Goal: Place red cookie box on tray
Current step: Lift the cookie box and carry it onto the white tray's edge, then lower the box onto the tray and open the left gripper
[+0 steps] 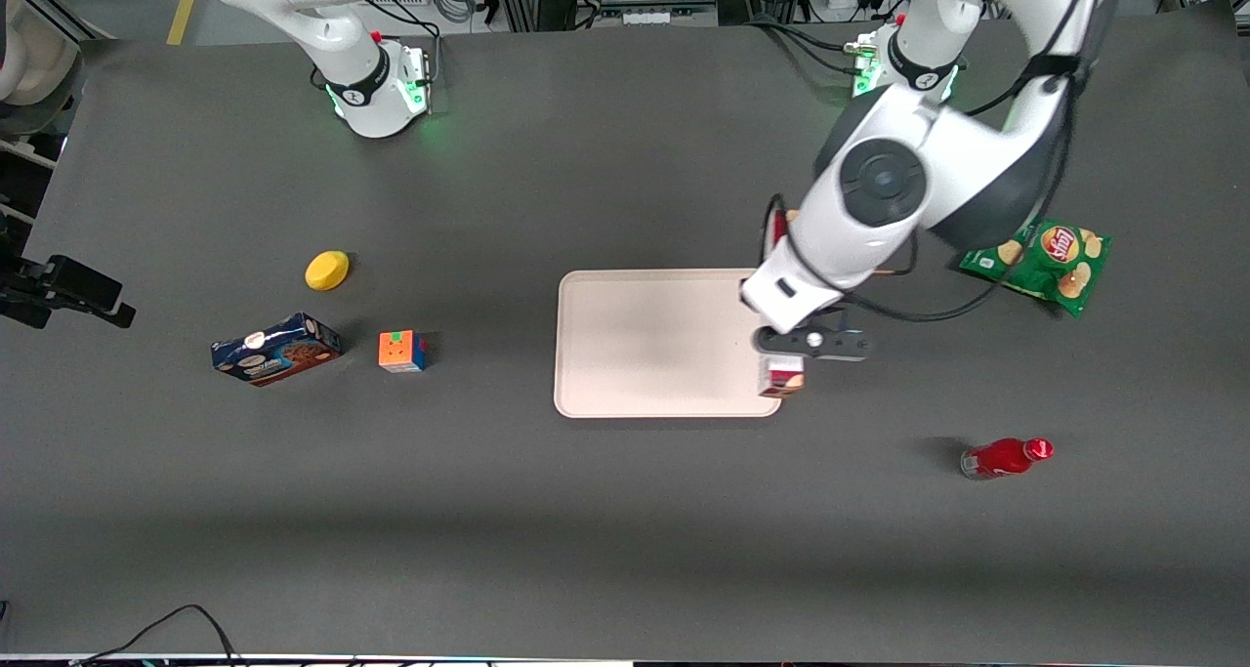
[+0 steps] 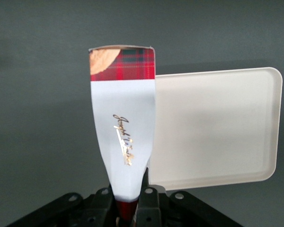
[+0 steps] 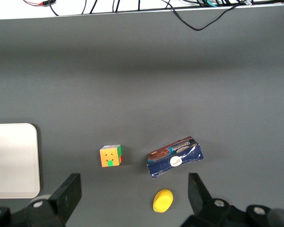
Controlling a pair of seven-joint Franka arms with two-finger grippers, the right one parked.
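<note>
The left arm's hand (image 1: pixel 793 347) hangs over the tray's edge toward the working arm's end of the tabletop (image 1: pixel 625 511), its 2 fingers closed tight on the red cookie box (image 2: pixel 124 127). The wrist view shows the long narrow carton jutting out from between the black fingers (image 2: pixel 147 198), its smooth white label panel carrying a gold script signature, with dark-red plaid and part of a cookie picture at the free end. The cardboard looks pinched narrower where the fingers squeeze it. In the front view only the box's end shows below the hand, at the corner of the tray (image 1: pixel 645 394) nearest the front camera.

The tray is a flat, pale beige rectangle with rounded corners and a low rim, matte and bare.

Toward the working arm's end lie a glossy red bottle (image 1: pixel 1004 457) on its side and a crinkled green chip bag (image 1: pixel 1047 265).
</note>
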